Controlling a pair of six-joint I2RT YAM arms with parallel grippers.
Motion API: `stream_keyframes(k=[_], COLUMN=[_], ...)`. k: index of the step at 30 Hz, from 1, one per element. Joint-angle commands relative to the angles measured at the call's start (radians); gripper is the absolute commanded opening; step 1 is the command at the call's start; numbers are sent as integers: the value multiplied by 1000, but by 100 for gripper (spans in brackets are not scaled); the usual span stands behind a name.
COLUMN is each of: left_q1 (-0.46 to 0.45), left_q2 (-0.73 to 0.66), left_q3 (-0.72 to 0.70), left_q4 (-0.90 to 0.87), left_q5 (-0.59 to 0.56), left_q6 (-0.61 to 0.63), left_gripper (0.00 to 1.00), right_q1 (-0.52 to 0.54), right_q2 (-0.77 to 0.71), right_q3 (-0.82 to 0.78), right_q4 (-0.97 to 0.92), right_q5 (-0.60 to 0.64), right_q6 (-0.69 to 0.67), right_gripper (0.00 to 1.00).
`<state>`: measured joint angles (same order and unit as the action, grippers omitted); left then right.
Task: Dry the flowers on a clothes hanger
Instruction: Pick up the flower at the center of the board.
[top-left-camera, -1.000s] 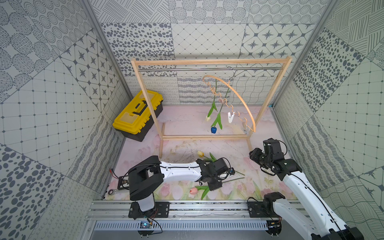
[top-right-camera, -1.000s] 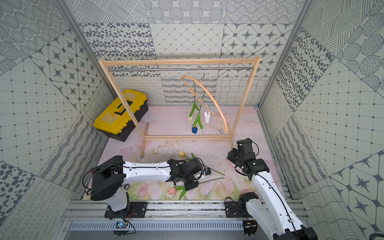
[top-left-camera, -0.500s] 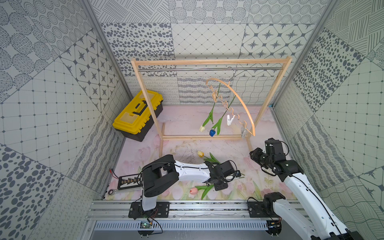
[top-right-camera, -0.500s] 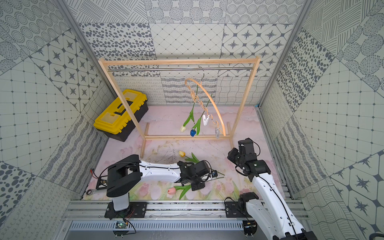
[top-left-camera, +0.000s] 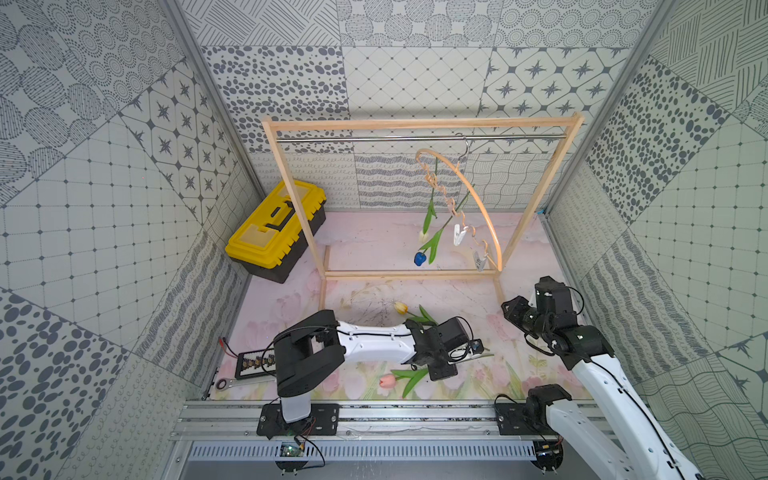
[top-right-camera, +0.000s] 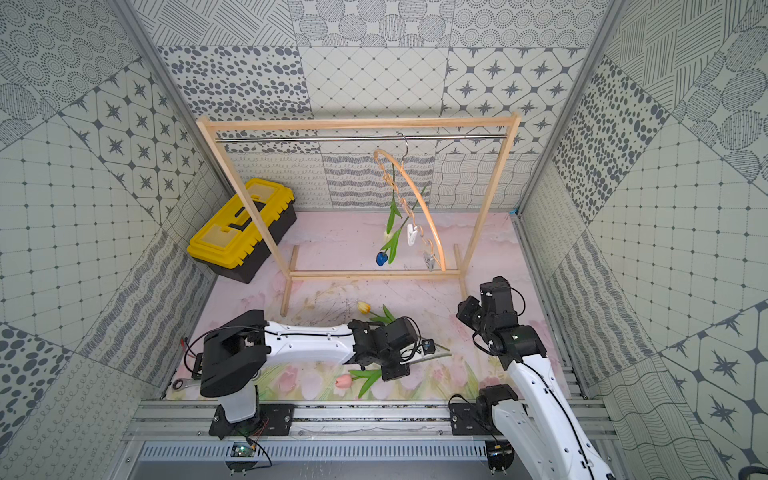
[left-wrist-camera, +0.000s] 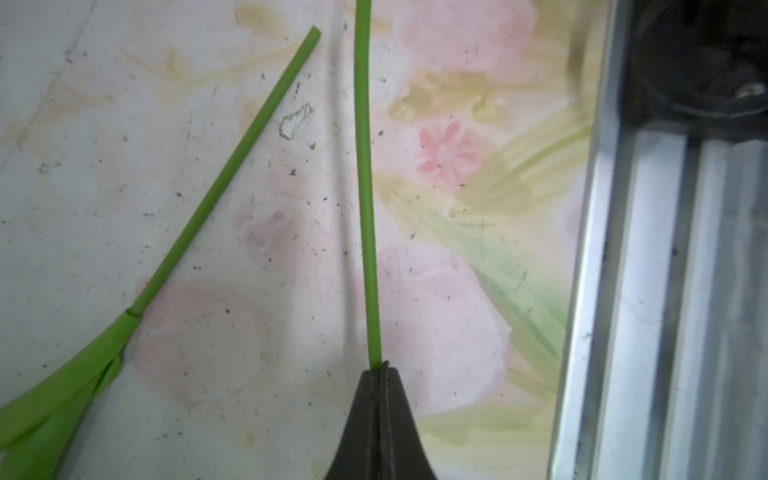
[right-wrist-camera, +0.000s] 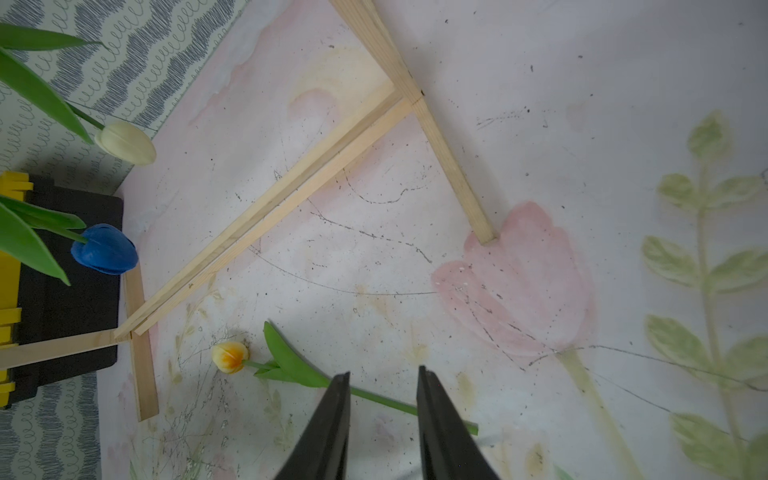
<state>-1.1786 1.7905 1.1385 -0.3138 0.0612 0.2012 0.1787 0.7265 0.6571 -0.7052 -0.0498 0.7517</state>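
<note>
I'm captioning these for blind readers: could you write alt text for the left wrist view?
The left claw is shut on a thin green stem that runs away from it over a scuffed mat printed with pale pink flowers. A second stem with leaves lies loose nearby, and an aluminium rail borders the mat.
</note>
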Motion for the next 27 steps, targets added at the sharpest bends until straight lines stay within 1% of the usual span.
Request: stream_keyframes(k=[1,3,4,7,9,10,12,14,15,16,19,22,25,27], left_q1=[78,145,188,283,322,338,371,395,398,398,398,399,398,396], left_q2=[-144,-216,-258,-365,-407,-420,-438,-448,-453,-462,-462,-436,-414,-416], left_q3=[2,-46,-87,-210,-262,-282,-328,-385,-402,-422,-479,-491,-511,-511], left_q4=[-34,63,143,388,488,524,603,716,750,802,979,1077,1171,1173], left_q5=[161,225,272,319,322,333,322,305,297,287,258,261,265,263], left_q6=[-60,-162,-234,-460,-564,-608,-719,-854,-898,-943,-1080,-1165,-1228,-1232], left_gripper=[0,0,0,0,0,0,0,0,0,0,0,0,0,0], right_q1=[-5,-5,-5,-4,-4,-3,-1,7,27,68,232,358,401,405], right_q2=[-64,-107,-127,-163,-167,-164,-164,-160,-152,-144,-104,-37,11,38], right_q3=[4,-14,-22,-49,-63,-72,-102,-146,-154,-155,-154,-164,-172,-171], right_q4=[90,153,192,281,308,338,423,536,564,564,570,635,709,744], right_q5=[-64,-121,-155,-254,-295,-337,-448,-587,-622,-621,-550,-496,-467,-459], right_q6=[-20,-28,-32,-48,-56,-62,-56,-37,-39,-54,-89,-78,-50,-35], right_gripper=[32,32,32,32,32,32,32,32,33,32,32,34,40,42])
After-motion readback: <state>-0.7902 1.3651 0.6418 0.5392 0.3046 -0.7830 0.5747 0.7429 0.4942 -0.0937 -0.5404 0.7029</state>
